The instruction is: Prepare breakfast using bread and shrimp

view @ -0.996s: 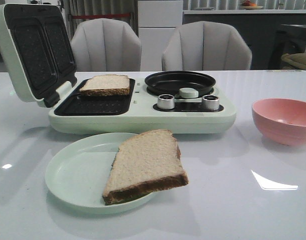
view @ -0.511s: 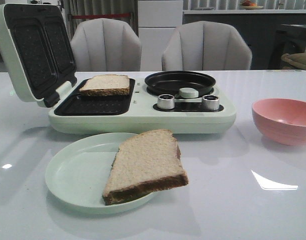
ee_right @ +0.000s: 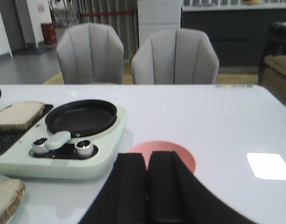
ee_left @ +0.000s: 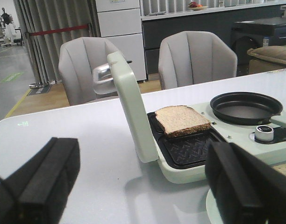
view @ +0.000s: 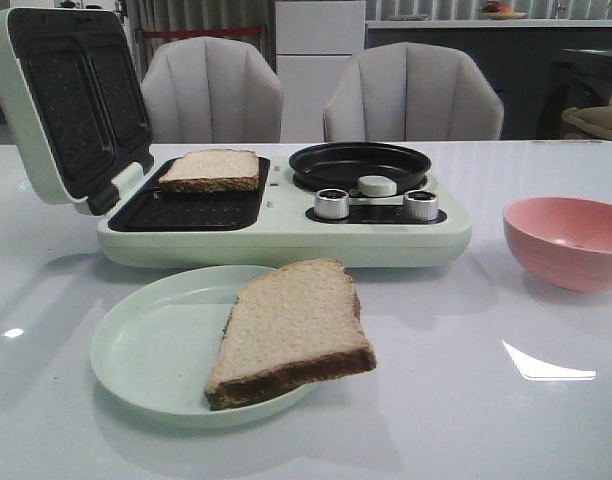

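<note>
**Bread on the grill plate and on the dish, both arms held back**

Here, working from the left, we see our left gripper (ee_left: pixel 138 182) only in its own wrist view: its two black fingers (ee_left: pixel 45 179) stand wide apart with nothing between them, well above the white tabletop (view: pixel 486 420). Just ahead of them sits the pale green breakfast maker (view: pixel 286 235), its hinged lid (view: pixel 56 100) propped open at the left end, showing dark ridged plates on the inside.

On the lower grill plate (view: pixel 186 212), one slice of bread (view: pixel 210 169) lies flat in the far half; the near half of that plate is bare. In front of the appliance, a pale green plate (view: pixel 146 350) rests on the tabletop, and the second slice of bread (view: pixel 291 330) lies on its right part, with its near right corner reaching out past the rim.

Moving right along the appliance, we find the round black pan (view: pixel 360 164), which is empty as far as we can see, then two silver knobs (view: pixel 331 203) with the pan's pale green handle between them.

Further right, well apart from the appliance, stands a pink bowl (view: pixel 568 240). From the front view we cannot tell what is inside it, and we cannot make out any shrimp in these views.

Our right gripper (ee_right: pixel 147 186) shows in its wrist view only, above the tabletop, hiding part of the bowl; its black fingers (ee_right: pixel 131 186) are nearly closed, most likely holding something small that we cannot make out.

Two grey chairs (view: pixel 411 95) stand behind the tabletop.
</note>
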`<state>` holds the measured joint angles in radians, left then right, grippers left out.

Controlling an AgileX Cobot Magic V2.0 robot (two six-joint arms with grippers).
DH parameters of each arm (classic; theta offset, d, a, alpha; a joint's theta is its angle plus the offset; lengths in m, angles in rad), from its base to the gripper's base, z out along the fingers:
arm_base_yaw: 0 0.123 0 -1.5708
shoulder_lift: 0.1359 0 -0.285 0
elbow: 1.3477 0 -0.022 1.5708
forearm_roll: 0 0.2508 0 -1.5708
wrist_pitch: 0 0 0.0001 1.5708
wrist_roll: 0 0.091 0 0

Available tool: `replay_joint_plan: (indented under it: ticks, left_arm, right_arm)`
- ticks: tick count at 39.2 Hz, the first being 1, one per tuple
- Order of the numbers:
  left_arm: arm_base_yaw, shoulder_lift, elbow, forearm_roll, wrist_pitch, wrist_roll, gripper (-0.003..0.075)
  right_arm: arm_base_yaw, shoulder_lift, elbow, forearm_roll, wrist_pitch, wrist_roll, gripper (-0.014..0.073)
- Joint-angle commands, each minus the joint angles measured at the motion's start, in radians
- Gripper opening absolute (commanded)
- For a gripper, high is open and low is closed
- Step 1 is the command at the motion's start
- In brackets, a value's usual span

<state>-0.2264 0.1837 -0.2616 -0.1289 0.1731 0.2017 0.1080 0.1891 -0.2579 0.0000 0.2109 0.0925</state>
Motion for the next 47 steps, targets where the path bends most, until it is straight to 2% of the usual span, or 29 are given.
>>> replay_joint_plan:
  ticks: [1, 16, 19, 24, 28, 32, 40, 47]
  left_arm:
    - [-0.006, 0.009, -0.027, -0.014, -0.086, -0.001, 0.0585]
    - [-0.006, 0.009, -0.027, -0.014, -0.086, -0.001, 0.0585]
    - [-0.006, 0.009, -0.027, -0.014, -0.086, -0.001, 0.0585]
    - [-0.006, 0.009, -0.027, -0.014, -0.090, -0.001, 0.0585]
    - [-0.006, 0.009, -0.027, -0.014, -0.090, -0.001, 0.0585]
    - [-0.006, 0.009, -0.027, -0.014, -0.090, -0.001, 0.0585]
    - [-0.006, 0.009, -0.027, -0.014, -0.086, -0.001, 0.0585]
    - [-0.006, 0.009, -0.027, -0.014, -0.083, -0.001, 0.0585]
  right_arm:
    - [-0.004, 0.077, -0.054, -0.014, 0.007, -0.009, 0.0135]
    - [-0.004, 0.141, -0.049, 0.012, 0.012, -0.009, 0.0150]
    - [-0.004, 0.172, -0.070, 0.031, 0.026, -0.009, 0.0213]
    - [0.010, 0.248, -0.113, 0.075, 0.037, -0.009, 0.0383]
    - [0.038, 0.328, -0.132, 0.093, 0.033, -0.009, 0.0460]
    - [0.057, 0.426, -0.165, 0.134, 0.047, -0.009, 0.0465]
    - [0.097, 0.638, -0.323, 0.282, 0.182, -0.010, 0.0463]
    - [0.130, 0.808, -0.438, 0.433, 0.225, -0.023, 0.0461]
